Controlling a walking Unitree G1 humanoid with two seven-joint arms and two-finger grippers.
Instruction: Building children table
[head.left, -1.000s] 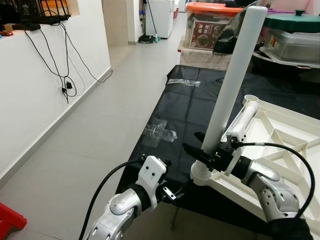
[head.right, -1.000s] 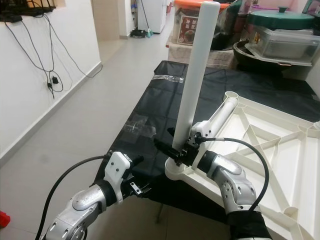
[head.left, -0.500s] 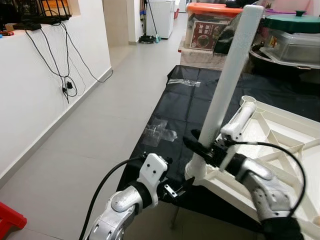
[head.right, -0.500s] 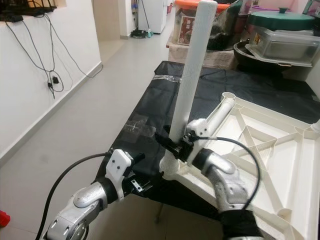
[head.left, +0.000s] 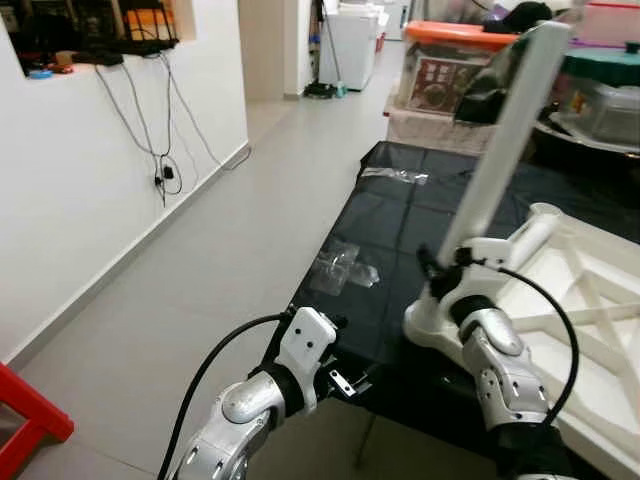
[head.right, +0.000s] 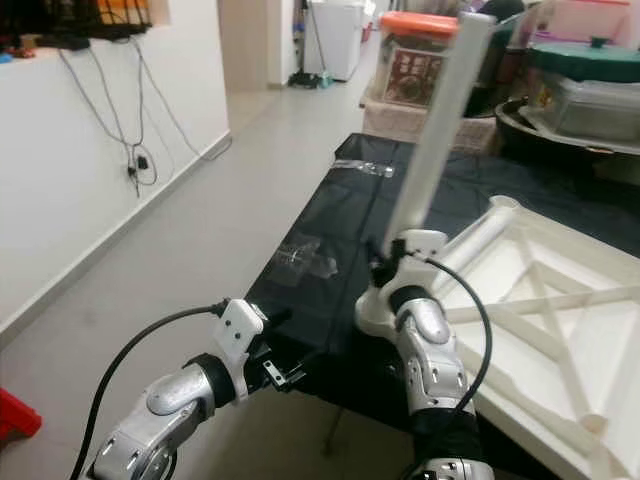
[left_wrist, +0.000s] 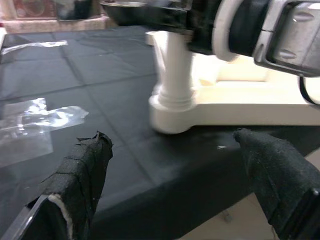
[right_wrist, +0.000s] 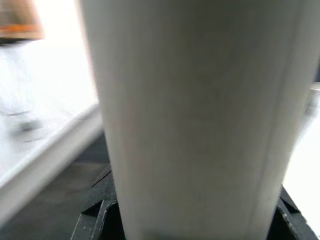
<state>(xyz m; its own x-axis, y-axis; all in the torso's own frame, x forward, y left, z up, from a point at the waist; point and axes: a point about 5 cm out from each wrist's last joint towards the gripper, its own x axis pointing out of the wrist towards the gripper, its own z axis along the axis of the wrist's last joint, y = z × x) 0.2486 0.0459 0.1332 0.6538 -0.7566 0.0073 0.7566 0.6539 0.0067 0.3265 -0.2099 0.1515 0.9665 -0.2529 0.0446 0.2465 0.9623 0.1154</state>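
A long white table leg (head.left: 495, 150) stands tilted in the corner socket (head.left: 425, 322) of the white table top (head.right: 510, 265), which lies upside down on a black-covered table (head.left: 400, 220). My right gripper (head.left: 440, 268) is shut on the leg just above the socket. In the right wrist view the leg (right_wrist: 200, 115) stands between the black fingers (right_wrist: 97, 212). My left gripper (head.left: 350, 378) hovers open at the table's near edge, close to the socket and apart from it. Between its black fingers (left_wrist: 82, 175), the left wrist view looks at the socket (left_wrist: 172, 112).
Crumpled clear plastic wrap (head.left: 345, 268) lies on the black cover left of the socket, with another piece (head.left: 395, 175) farther back. An orange-lidded box (head.left: 450, 60) and pots stand at the far end. Open floor stretches left to a wall with cables (head.left: 165, 170). A red stool (head.left: 30, 420) stands near left.
The camera has shifted, so the whole scene sits differently. My right forearm has swung round below the leg, now nearly upright, still gripping it. The left gripper holds its place.
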